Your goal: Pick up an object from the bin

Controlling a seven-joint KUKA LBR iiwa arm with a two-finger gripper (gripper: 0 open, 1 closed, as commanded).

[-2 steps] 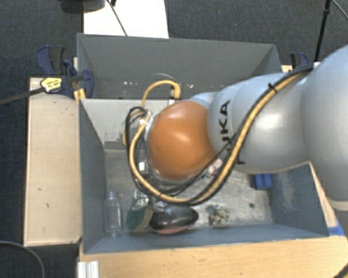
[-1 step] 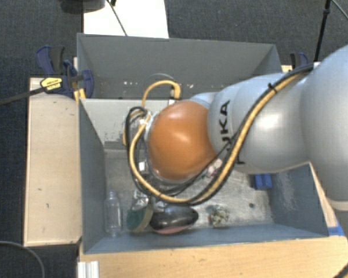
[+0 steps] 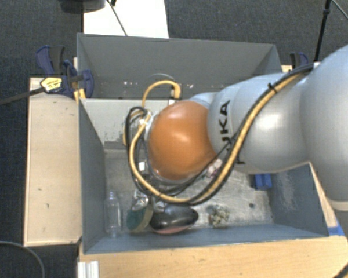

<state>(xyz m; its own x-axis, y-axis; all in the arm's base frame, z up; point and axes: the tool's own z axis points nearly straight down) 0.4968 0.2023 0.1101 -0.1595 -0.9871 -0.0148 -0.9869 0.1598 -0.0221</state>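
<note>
Camera view shows you the gripper [image 3: 143, 204] by the bin's [image 3: 232, 236] front wall, over a dark shiny oval thing [image 3: 175, 219] that looks hard and slippery, so grab across its thin middle; open or closed, you cannot tell.

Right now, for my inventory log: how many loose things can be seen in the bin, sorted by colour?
Clear: 1, a plastic bottle
Dark green: 1, a rounded piece
Black: 1, an oval thing with a reddish underside
Grey: 1, a small crumpled lump
Blue: 1, a block partly under the arm
Total: 5 in sight
</note>
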